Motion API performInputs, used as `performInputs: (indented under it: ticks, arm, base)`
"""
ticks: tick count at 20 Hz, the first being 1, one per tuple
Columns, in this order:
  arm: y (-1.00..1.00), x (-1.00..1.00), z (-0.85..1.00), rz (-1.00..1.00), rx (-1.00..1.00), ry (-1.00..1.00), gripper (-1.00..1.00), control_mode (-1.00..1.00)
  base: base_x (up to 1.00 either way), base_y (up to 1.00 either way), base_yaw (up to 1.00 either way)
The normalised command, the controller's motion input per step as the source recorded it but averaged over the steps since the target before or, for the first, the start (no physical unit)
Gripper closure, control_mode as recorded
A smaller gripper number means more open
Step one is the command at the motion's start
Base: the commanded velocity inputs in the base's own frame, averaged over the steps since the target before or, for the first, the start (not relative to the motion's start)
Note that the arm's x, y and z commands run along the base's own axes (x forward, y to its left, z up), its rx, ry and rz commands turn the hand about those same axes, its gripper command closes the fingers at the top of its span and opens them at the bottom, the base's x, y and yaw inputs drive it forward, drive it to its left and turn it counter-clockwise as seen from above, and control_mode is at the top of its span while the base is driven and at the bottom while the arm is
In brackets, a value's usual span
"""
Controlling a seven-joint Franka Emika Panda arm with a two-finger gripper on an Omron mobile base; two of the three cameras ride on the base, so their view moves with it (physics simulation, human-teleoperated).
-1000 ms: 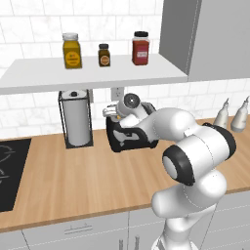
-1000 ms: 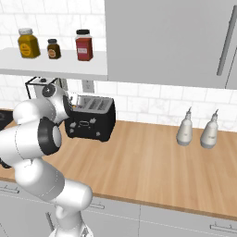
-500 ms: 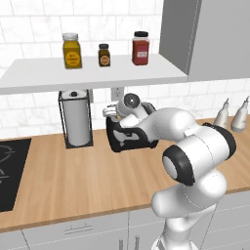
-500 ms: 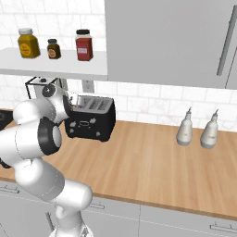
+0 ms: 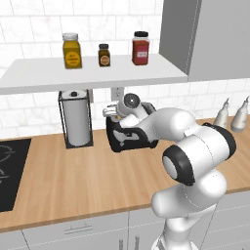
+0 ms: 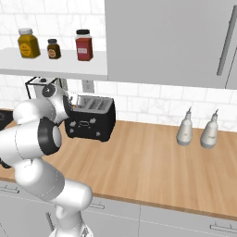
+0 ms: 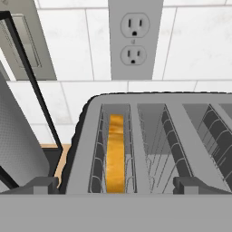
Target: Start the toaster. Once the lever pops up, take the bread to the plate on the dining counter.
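Hand view: one bread (image 7: 115,154) slice in one toaster (image 7: 154,136), jaws spread wide above.

White rounded arm (image 5: 195,146), dark joint caps, 2 dark fingertips (image 7: 38,183).

Three jars (image 5: 103,53), two bottles (image 6: 185,132), one toaster (image 6: 90,122).

Wood counter (image 5: 88,180) carries toaster (image 6: 90,122), towel holder (image 5: 75,119), two bottles (image 6: 185,132).
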Motion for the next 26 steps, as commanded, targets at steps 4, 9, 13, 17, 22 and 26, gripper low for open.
performInputs:
  ticks: [4,9,13,17,22,26]
  arm:
    - [0.00,0.00,0.00,0.00,0.00,0.00,-1.00,-1.00]
    - [0.00,0.00,0.00,0.00,0.00,0.00,-1.00,-1.00]
    - [0.00,0.00,0.00,0.00,0.00,0.00,-1.00,-1.00]
    - [0.00,0.00,0.00,0.00,0.00,0.00,-1.00,-1.00]
    - [0.00,0.00,0.00,0.00,0.00,0.00,-1.00,-1.00]
    - [0.00,0.00,0.00,0.00,0.00,0.00,-1.00,-1.00]
  base:
    - [0.00,0.00,0.00]
    - [0.00,0.00,0.00]
    - [0.00,0.00,0.00]
    - [0.00,0.00,0.00]
    - [0.00,0.00,0.00]
    - [0.00,0.00,0.00]
